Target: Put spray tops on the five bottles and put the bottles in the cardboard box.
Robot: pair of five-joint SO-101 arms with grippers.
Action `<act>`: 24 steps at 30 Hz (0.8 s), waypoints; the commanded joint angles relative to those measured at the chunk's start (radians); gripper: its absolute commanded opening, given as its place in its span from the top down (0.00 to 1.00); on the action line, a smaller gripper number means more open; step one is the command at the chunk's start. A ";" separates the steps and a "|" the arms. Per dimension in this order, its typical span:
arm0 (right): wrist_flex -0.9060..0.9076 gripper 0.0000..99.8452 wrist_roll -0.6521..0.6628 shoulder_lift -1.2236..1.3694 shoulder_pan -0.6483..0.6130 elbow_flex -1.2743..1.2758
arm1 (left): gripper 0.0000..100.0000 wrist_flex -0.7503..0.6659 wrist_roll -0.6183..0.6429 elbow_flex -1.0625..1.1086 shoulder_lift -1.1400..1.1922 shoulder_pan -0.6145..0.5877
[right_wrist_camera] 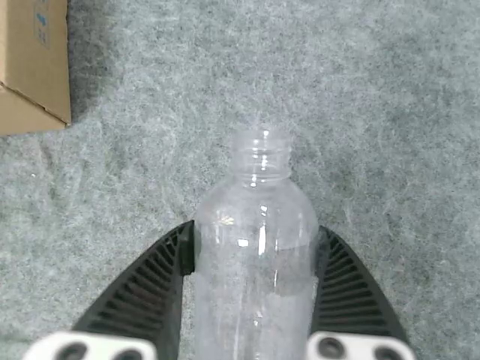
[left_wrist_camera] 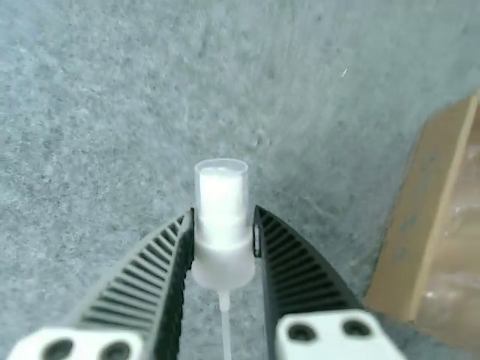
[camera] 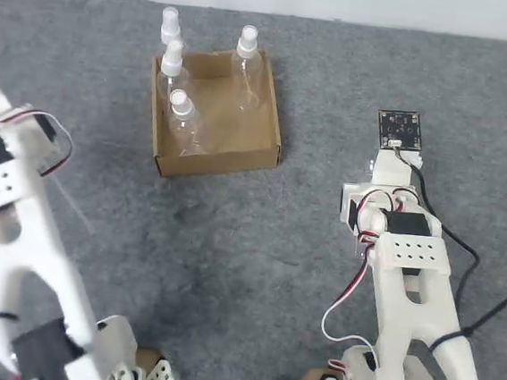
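The high camera is fixed well above the cardboard box (camera: 216, 161). It looks steeply down from far enough off to take in the whole box and the grey carpet (camera: 230, 242) around it. My left wrist camera sits just behind my left gripper (left_wrist_camera: 222, 217), looking past the pinched spray top (left_wrist_camera: 221, 191), low over carpet beside the box. My right wrist camera looks likewise past my right gripper (right_wrist_camera: 255, 232) and its clamped bottle (right_wrist_camera: 255, 210). All three views share a box wall and the carpet beside it.

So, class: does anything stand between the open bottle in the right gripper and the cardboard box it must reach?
Nothing visible does. Only bare grey carpet lies between the bottle, held by the right gripper, and the cardboard box. Four capped bottles stand inside it, leaving bare floor on its right side.
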 commanded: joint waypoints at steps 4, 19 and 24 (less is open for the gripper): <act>-0.021 0.88 -0.003 -0.041 0.004 -0.023 | 0.99 -0.018 0.104 -0.007 -0.132 0.002; -0.022 0.88 -0.002 -0.044 0.010 -0.023 | 0.99 -0.025 0.373 -0.012 -0.210 -0.002; -0.018 0.88 -0.002 -0.048 0.004 -0.023 | 0.99 -0.020 0.408 -0.007 -0.210 -0.002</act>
